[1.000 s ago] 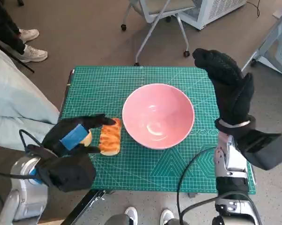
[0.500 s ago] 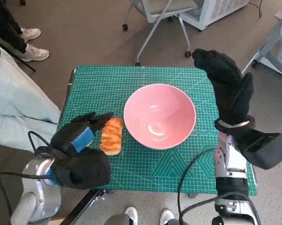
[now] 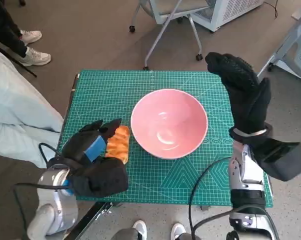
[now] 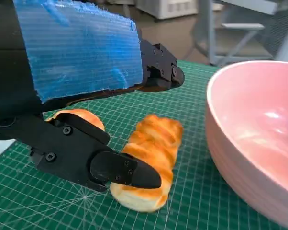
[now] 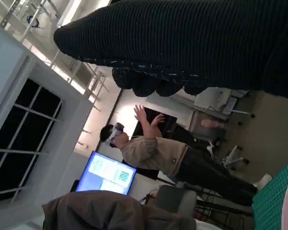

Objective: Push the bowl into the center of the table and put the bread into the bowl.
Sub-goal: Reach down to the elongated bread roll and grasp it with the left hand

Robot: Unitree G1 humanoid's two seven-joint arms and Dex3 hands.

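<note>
Golden, ridged bread [image 4: 151, 158] beside pink bowl [image 4: 259, 139]

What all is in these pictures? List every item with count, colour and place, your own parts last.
bowl: one, pink, empty, mid-table.
bread: one, golden-brown, left of the bowl, apart from it.
round bun: one, orange-brown, beside the bread, behind the left hand's fingers.
cutting mat: one, green, covering the table.
office chairs: several, grey, beyond the table.
person: one, standing, arms raised, right wrist view.
monitor: one, blue screen, behind that person.
legs and shoes: at the head view's left edge.
left hand: black, blue-taped, fingers apart near the bread, not gripping.
right hand: black glove, raised at the table's right edge, empty.
</note>
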